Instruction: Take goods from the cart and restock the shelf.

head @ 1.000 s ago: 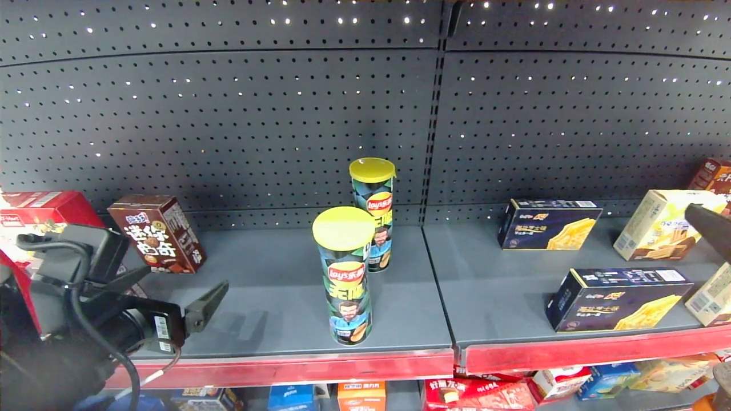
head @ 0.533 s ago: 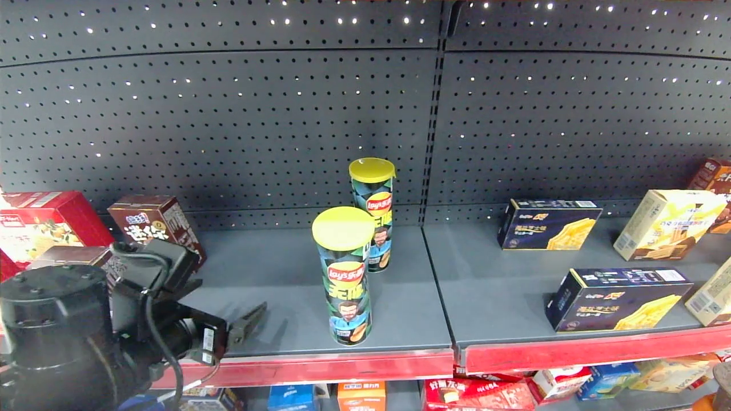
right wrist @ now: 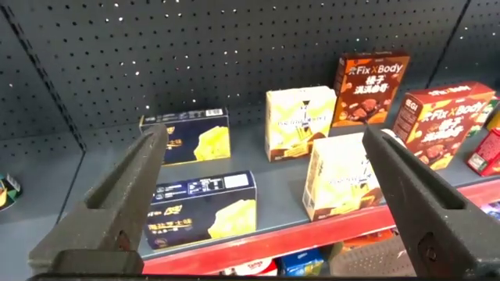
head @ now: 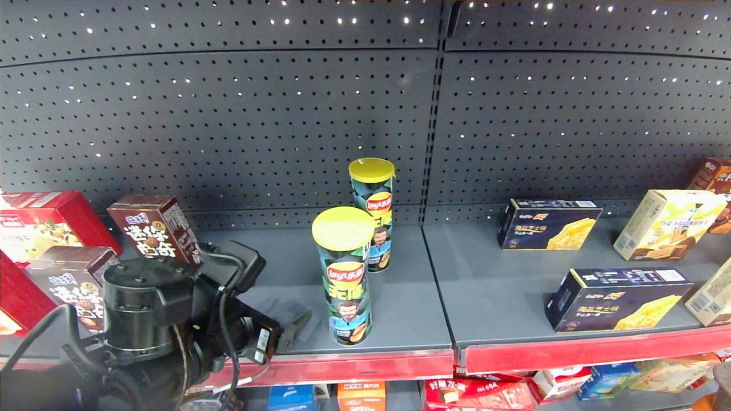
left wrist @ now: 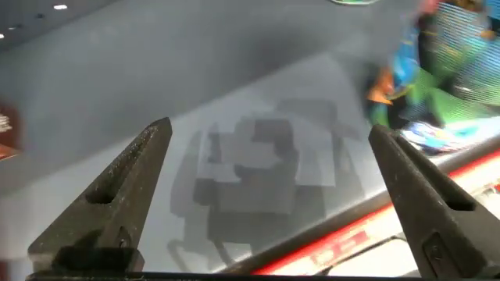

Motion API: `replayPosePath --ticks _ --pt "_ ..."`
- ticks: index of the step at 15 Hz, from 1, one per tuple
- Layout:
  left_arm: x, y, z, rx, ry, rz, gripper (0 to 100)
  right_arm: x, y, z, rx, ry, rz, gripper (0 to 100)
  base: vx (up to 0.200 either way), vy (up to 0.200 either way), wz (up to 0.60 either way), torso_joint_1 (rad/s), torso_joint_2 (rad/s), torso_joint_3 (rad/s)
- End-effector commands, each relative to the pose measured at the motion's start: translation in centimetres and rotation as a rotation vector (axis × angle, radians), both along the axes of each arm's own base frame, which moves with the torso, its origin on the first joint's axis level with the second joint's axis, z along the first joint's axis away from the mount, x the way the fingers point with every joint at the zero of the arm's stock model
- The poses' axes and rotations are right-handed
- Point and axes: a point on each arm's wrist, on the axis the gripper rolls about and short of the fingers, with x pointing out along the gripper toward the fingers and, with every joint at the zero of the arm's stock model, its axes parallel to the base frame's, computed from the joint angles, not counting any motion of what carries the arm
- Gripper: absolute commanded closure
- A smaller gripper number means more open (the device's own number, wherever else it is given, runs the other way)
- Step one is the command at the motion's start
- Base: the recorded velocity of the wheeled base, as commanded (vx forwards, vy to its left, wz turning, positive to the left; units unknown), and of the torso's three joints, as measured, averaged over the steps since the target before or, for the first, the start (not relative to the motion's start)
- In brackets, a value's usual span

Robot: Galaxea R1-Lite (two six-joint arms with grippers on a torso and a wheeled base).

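At the far left of the grey shelf (head: pixel 400 319) stands a red box (head: pixel 40 222), with two brown boxes just beside it, one towards the back (head: pixel 154 228) and one nearer the red front strip (head: pixel 365 365). Next comes the left gripper (left wrist: pixel 269 129), low over the shelf's front part, its jaws spread wide and nothing between them. The wrist view looks past its fingers (left wrist: pixel 129 183) onto bare shelf. The front chip can (head: pixel 345 279) stands upright near the front strip, just to the right of this gripper's tip and apart from it. In the left wrist view it shows blurred beyond one finger. The rear chip can (head: pixel 372 211), also upright under a yellow lid, stands just behind it and a little to the right, close to the perforated back panel (head: pixel 257 125). Right of the panel seam lie two navy boxes, one towards the back (head: pixel 548 224) and one near the front strip (head: pixel 619 299), then a cream box (head: pixel 665 222), tilted, and another cream box (head: pixel 711 297) at the picture's edge. The right gripper (right wrist: pixel 266 131) hangs in front of this right-hand section, facing these boxes, well apart from both cans. Its jaws are released and grasp nothing. More packets (head: pixel 474 391) lie on the shelf below.
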Motion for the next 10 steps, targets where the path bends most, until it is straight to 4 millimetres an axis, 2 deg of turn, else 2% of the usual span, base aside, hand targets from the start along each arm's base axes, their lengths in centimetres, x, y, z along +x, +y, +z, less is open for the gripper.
replayPosePath --ticks 1,10 --pt "-0.2 -0.9 -0.5 0.009 0.016 -0.035 0 0.0 0.1 -0.2 -0.006 0.004 0.001 0 0.0 0.0 0.0 0.0 0.0 0.0" --pt "0.9 -1.6 -1.2 0.011 0.02 -0.038 0 0.0 -0.1 0.1 0.003 -0.003 -0.001 0 0.0 0.0 0.0 0.0 0.0 0.0"
